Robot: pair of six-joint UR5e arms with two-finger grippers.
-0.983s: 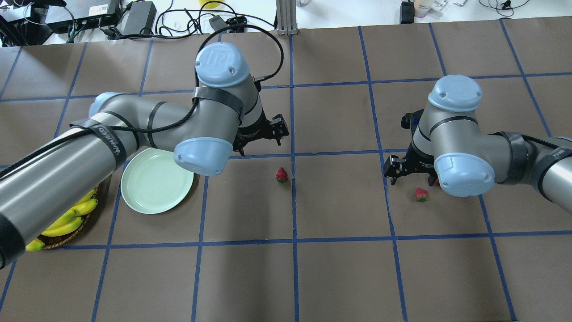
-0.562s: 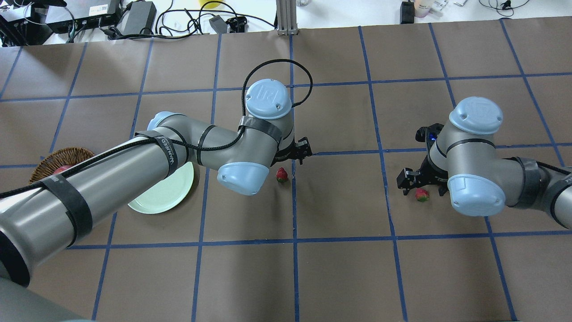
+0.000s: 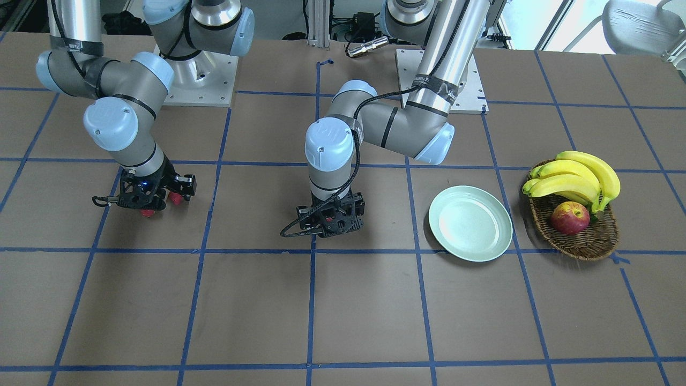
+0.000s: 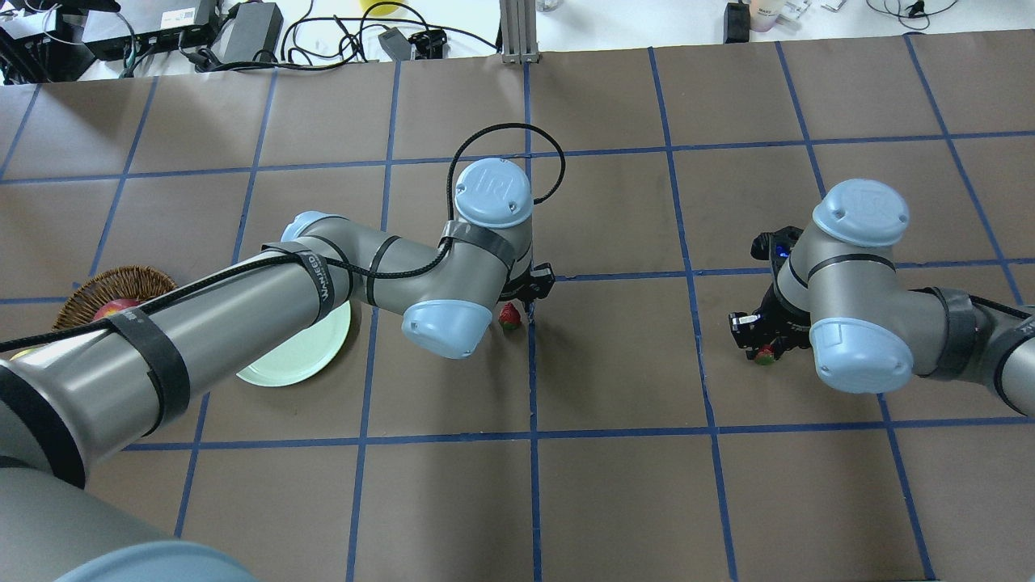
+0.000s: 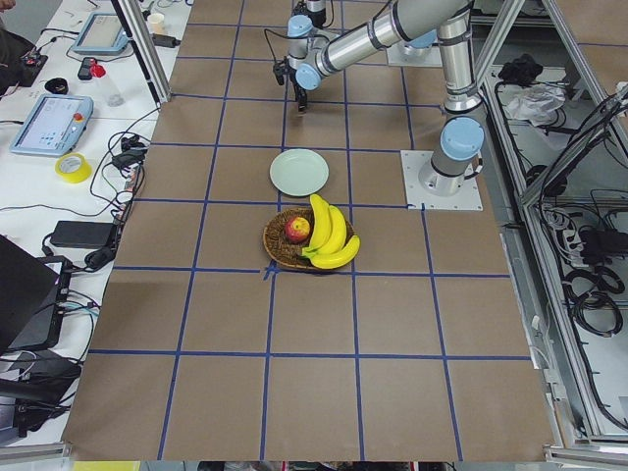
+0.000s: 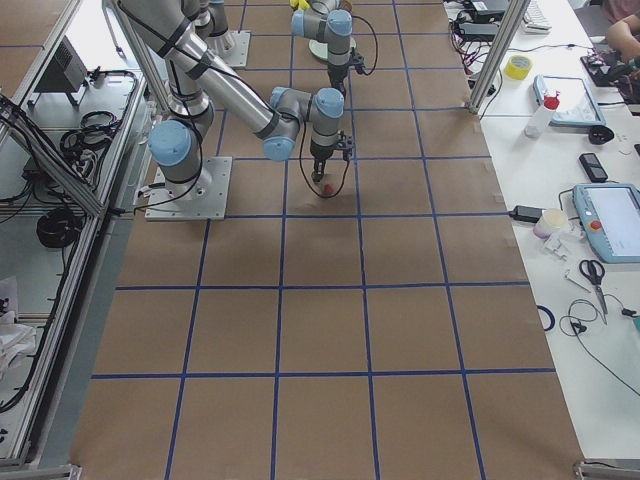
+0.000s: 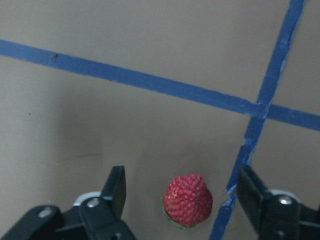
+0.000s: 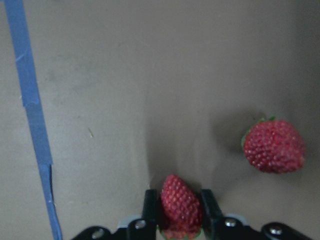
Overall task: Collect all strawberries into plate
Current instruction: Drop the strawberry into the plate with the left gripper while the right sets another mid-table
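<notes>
- Left wrist: my left gripper [image 7: 181, 187] hangs wide open astride the first strawberry [image 7: 188, 201] on the table [image 7: 150, 45].
- Right wrist: my right gripper [image 8: 180, 214] pinches the second strawberry [image 8: 179, 199]; the third strawberry [image 8: 274, 146] lies nearby.
- Front view: the plate [image 3: 470, 222] sits apart from all three.

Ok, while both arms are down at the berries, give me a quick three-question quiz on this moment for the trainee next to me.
1. True or false: the plate has nothing on it.
2. Which one is shut on a strawberry? A) the left gripper B) the right gripper C) neither
3. Fill in: the basket holds bananas and one ____.

Key
1. True.
2. B. The left gripper stands open around a second strawberry lying on the table.
3. apple.
</notes>
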